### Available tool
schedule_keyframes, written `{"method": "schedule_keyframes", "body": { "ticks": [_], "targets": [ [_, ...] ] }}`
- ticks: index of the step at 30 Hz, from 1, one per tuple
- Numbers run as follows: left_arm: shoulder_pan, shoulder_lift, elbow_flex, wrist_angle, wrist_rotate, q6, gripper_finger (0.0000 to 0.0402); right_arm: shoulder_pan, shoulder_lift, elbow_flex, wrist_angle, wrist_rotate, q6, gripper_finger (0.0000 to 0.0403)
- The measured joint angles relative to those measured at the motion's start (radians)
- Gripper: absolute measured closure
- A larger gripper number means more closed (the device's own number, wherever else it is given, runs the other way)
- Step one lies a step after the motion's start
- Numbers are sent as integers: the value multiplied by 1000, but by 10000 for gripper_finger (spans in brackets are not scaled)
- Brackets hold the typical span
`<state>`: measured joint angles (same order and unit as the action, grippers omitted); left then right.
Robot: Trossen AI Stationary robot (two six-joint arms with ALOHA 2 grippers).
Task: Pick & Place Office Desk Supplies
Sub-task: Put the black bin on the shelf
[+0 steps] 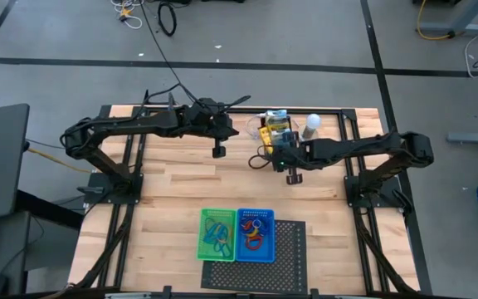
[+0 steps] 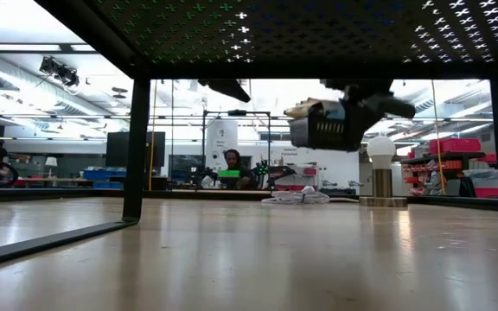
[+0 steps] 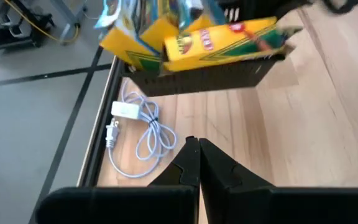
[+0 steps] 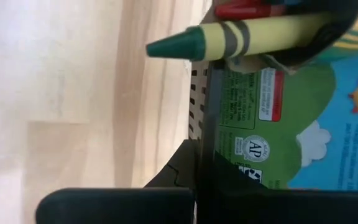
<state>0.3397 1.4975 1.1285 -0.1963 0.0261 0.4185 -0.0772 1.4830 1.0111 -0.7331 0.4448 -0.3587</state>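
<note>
A black tray [image 1: 274, 138] holds yellow-green crayon boxes [image 3: 225, 38] and is held off the table by my right gripper [image 4: 197, 163], near the table's far side. The low view shows the tray [image 2: 328, 123] hanging in the air. A crayon box with a green-tipped crayon [image 4: 229, 38] fills the right wrist view. My left gripper [image 1: 219, 151] hovers shut to the left of the tray, touching nothing; its shut fingers [image 3: 197, 158] point toward the tray. A green tray [image 1: 216, 234] and a blue tray [image 1: 256, 235] with coloured loops stand near the near edge. My right gripper is shut on the black tray's slotted side wall [image 4: 197, 118], at its upper edge. One finger [image 4: 178, 171] is outside the wall; the other seems to be inside, against the crayon box. The tray is lifted clear of the table and hangs roughly level.
A white coiled cable [image 3: 135, 130] lies on the table below the tray, and a white bulb on a round base [image 2: 380, 168] stands to its right. A black perforated sheet [image 1: 293, 249] lies under the blue tray. A black frame [image 1: 131, 166] borders the table. People sit in the room behind.
</note>
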Motion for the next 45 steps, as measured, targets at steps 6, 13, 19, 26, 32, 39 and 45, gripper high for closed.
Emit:
{"method": "schedule_keyframes", "body": {
  "ticks": [6, 13, 19, 26, 32, 39, 45],
  "targets": [
    [0, 0, 0, -22, 0, -4, 400, 55, 0, 102, -134, -4, 68, 403],
    [0, 0, 0, -51, -19, 0, 400, 130, 1, 198, -247, 27, 170, 403],
    [0, -28, -1, -73, -71, -5, 400, 196, 2, 238, -323, 96, 294, 403],
    [-1, -74, -1, -94, -71, -24, 400, 286, 2, 272, -434, 98, 452, 403],
    [-1, -92, -1, -110, -71, -36, 400, 367, 2, 307, -514, 113, 602, 403],
    [0, -92, -1, -133, -78, -37, 400, 454, 2, 333, -574, 127, 752, 403],
    [0, -92, -1, -132, -78, -37, 400, 520, 2, 333, -610, 79, 855, 403]
  ]
}}
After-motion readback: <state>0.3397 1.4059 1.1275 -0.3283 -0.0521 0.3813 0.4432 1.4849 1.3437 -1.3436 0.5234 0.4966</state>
